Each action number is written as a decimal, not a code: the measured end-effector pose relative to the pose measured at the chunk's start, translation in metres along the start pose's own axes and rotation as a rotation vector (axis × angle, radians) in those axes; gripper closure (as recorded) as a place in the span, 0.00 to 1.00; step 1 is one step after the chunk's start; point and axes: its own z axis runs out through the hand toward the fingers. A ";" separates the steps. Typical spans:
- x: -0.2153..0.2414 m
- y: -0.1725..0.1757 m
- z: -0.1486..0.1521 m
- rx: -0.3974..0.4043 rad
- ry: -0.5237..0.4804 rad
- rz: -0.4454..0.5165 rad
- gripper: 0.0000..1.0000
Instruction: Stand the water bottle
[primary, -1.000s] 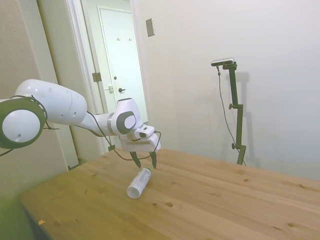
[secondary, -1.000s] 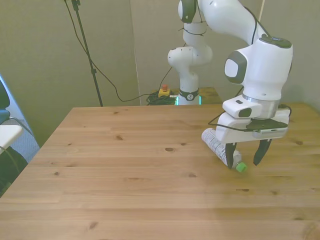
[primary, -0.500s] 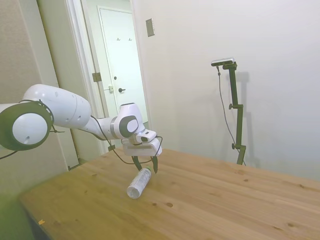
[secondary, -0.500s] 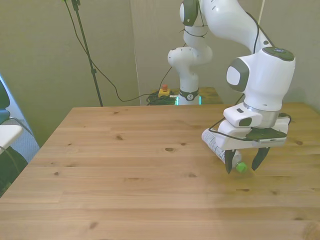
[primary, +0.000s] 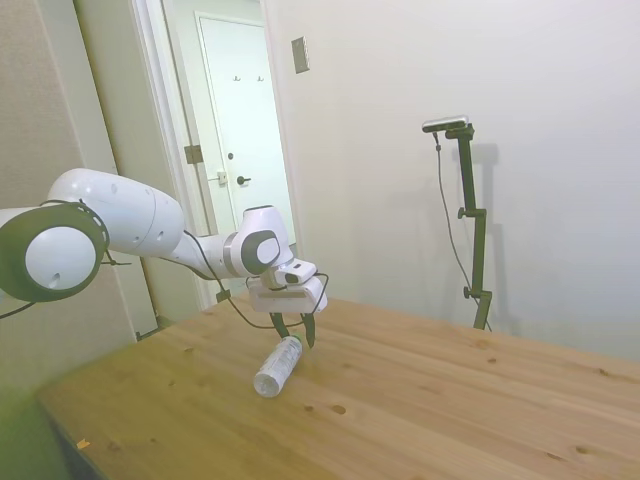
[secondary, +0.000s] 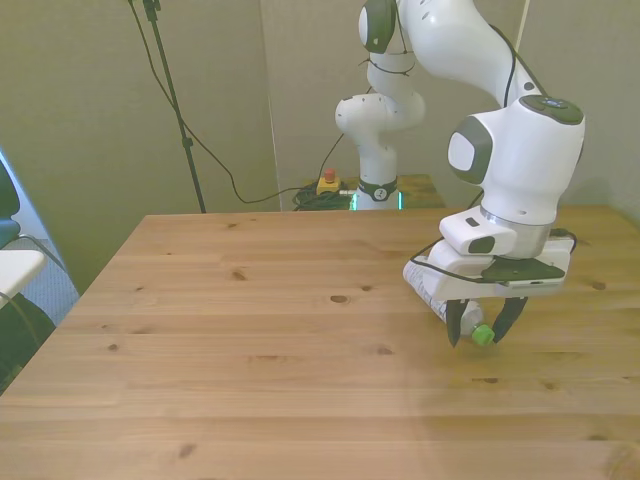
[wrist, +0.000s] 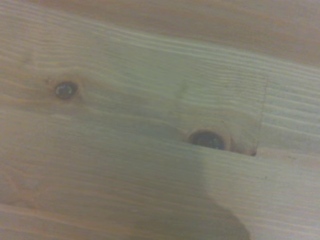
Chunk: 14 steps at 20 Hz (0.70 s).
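Bottle (secondary: 432, 290): lying on its side on the table (secondary: 250, 350), toward the front view's right, green cap (secondary: 482, 335) nearest the camera | Gripper (secondary: 479, 333): you are straddling the cap end, fingers part-open, gripping nothing yet | Handling: probably light, thin-walled, slippery, prone to rolling; you are best gripping the stiffer neck.

Your bench (secondary: 250, 350) is a wooden top of lengthwise planks, pale with scattered dark knots. One item lies directly on it: the water bottle (secondary: 432, 288), on its side, clear with a white label. Its green cap (secondary: 483, 334) points toward the near edge in the front view. In the wrist view you see only bare plank (wrist: 125, 100) with two knots.
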 end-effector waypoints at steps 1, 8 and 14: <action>0.000 0.001 0.000 -0.001 0.000 0.001 1.00; 0.009 0.011 0.000 -0.018 -0.013 0.020 1.00; 0.020 0.019 -0.010 -0.050 -0.041 0.069 1.00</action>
